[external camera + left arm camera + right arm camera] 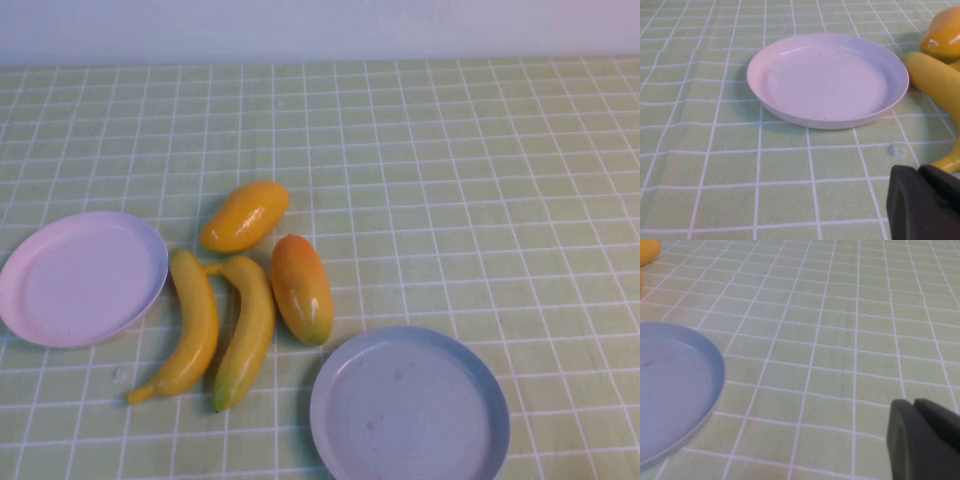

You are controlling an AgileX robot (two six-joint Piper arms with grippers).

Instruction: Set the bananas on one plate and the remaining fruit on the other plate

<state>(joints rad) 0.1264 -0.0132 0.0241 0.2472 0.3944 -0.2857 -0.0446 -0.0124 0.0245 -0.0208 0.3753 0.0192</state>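
Note:
Two bananas [190, 325] [245, 330] lie side by side on the table between the plates. A yellow-orange mango-like fruit [245, 215] lies just behind them. An orange-red one [302, 288] lies to their right. The pale pink plate [80, 278] at the left is empty, and so is the grey-blue plate [410, 405] at the front right. Neither gripper shows in the high view. My left gripper [920, 170] is shut and empty, low over the table in front of the pink plate [827, 80], near a banana [935, 80]. My right gripper [914, 402] is shut and empty, beside the grey-blue plate [670, 385].
The table is covered with a green cloth with a white grid [450, 180]. A pale wall [320, 25] runs along its far edge. Open cloth stretches behind and to the right of the fruit.

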